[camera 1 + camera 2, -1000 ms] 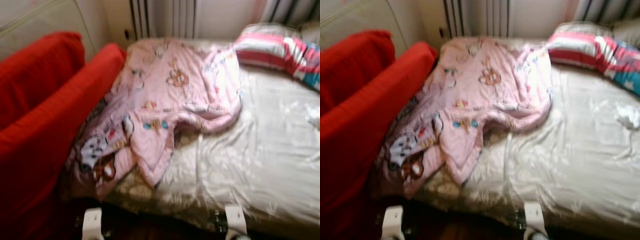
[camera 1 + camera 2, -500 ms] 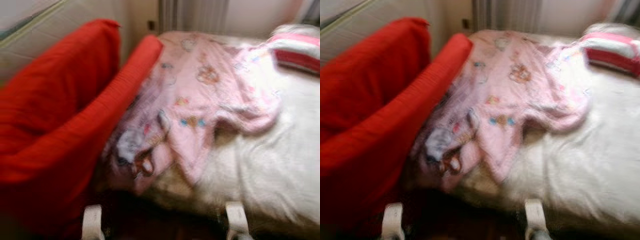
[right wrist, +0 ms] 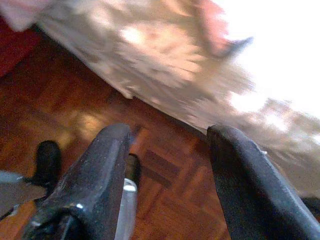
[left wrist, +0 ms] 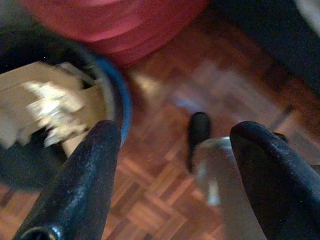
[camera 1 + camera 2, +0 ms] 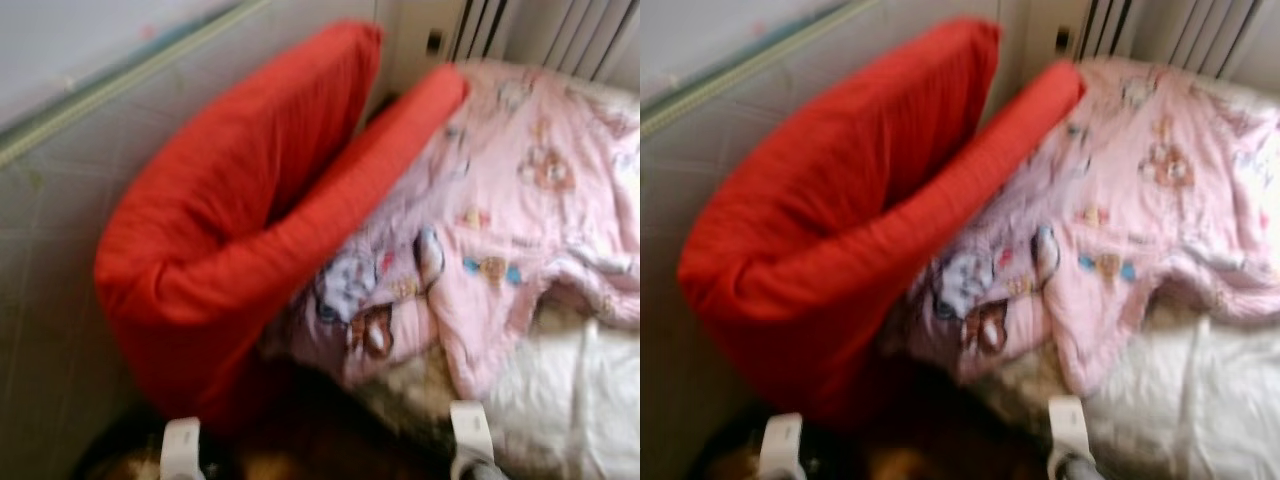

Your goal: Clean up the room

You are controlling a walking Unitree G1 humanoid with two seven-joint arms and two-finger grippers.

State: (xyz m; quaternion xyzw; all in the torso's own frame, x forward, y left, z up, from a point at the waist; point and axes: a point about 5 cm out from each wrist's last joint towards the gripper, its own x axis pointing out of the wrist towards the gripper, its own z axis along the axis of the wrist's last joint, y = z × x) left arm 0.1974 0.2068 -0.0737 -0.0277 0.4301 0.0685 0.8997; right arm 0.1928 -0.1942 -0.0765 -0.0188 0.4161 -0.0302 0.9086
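Red fabric dominates the head views: a folded red mattress (image 5: pixel 240 220) stands propped against an upright pale quilted mattress, its lower fold resting against the edge of the bed (image 5: pixel 570 400). A pink printed quilt (image 5: pixel 500 230) lies crumpled across the bed, one corner hanging over the side nearest the mattress. The head views are blurred, so finer detail on the bed cannot be read.

The left gripper (image 4: pixel 175 170) hangs low over the parquet floor (image 4: pixel 165 200), fingers apart and holding nothing. Beside it stands a dark, blue-rimmed bin (image 4: pixel 112 95) that appears to hold cardboard and crumpled paper. The right gripper (image 3: pixel 170 170) hangs over the same floor beside the bed's draped side, fingers likewise apart and empty.

Assessment: the step in hand is survey or approach; no item is yet engaged. The quilt is the evident untidy item, with the bin as a likely place for any rubbish. The next move calls for a steady stance in front of the bed, then a raised arm reaching to the quilt's hanging corner, with care not to snag the mattress
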